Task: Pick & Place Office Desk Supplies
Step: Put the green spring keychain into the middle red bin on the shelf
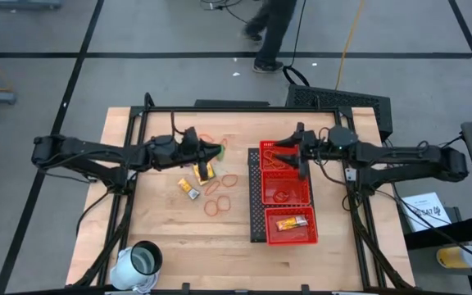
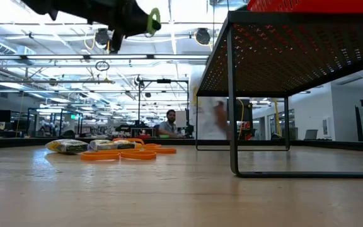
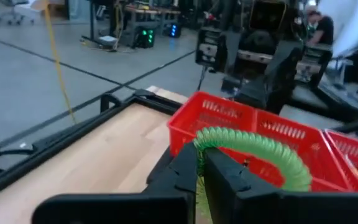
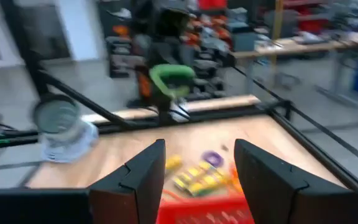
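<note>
My left claw (image 1: 217, 151) gripped one green coiled band (image 1: 220, 150) above the table (image 1: 162, 233). My right claw (image 1: 279, 156) hung open over the red tray (image 1: 261, 197), which held one yellow packet (image 1: 292, 222). Two packets (image 1: 197, 179) and about six orange bands (image 1: 218, 193) lay on the table.

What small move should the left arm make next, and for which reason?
Probably carry on toward the red tray: the left tool is shut on a green coiled loop, raised off the table, not yet above the tray.

bare wood (image 1: 170, 225) free | red tray (image 1: 258, 205) blocks right
</note>
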